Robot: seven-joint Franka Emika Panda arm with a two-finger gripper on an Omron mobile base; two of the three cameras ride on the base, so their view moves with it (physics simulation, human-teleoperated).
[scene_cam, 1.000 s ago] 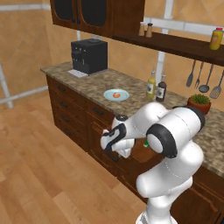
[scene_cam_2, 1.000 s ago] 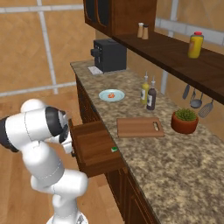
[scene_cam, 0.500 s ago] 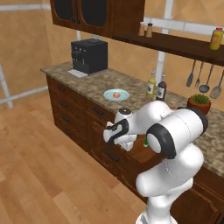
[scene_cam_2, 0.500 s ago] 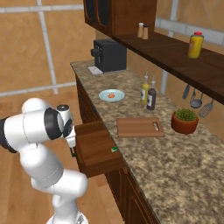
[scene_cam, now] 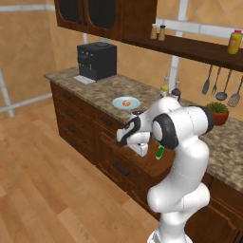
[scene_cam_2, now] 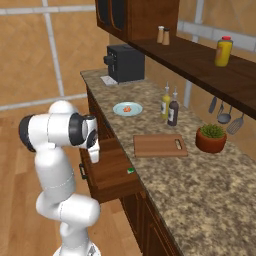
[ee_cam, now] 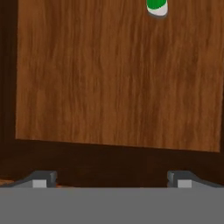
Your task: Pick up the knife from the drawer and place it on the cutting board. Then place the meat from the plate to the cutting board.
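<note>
The pincer [scene_cam: 127, 140] hangs over the open drawer [scene_cam: 142, 159], below the front edge of the desk [scene_cam: 104, 90], its tips hard to make out from here. Just beside the arm's elbow, the knife [scene_cam: 160, 153] shows its green handle inside the drawer. On the desk behind the pincer sits the plate [scene_cam: 126, 103] with the meat [scene_cam: 126, 101] on it.

wood floor [scene_cam: 42, 190], granite counter [scene_cam_2: 200, 185], dark cabinets [scene_cam: 102, 12]

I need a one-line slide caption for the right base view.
Open pincer hovers over the pulled-out drawer holding the knife; cutting board waits on the counter.
</note>
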